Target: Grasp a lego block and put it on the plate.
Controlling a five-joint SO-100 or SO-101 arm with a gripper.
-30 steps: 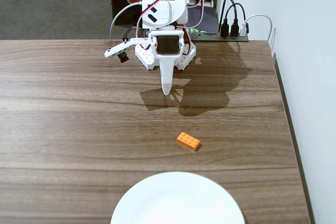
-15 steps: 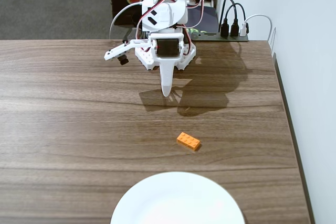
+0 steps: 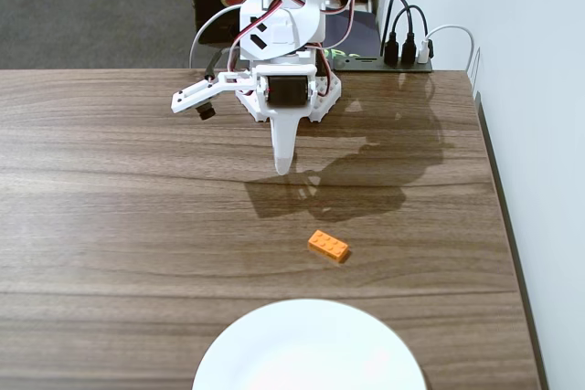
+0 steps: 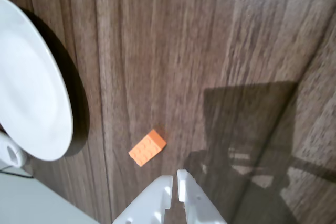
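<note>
The orange lego block (image 3: 329,246) lies flat on the wooden table, between the arm and the plate. It also shows in the wrist view (image 4: 147,147), just ahead and left of the fingertips. The white plate (image 3: 309,349) sits at the table's front edge, partly cut off; in the wrist view it fills the left side (image 4: 31,82). My white gripper (image 3: 284,167) hangs above the table, behind the block and apart from it. In the wrist view the gripper (image 4: 175,178) has its jaws together with only a thin slit, holding nothing.
The arm's base (image 3: 291,98) stands at the table's back middle. A black power strip with plugs and cables (image 3: 402,50) lies at the back right. The table's right edge (image 3: 507,244) runs beside a white wall.
</note>
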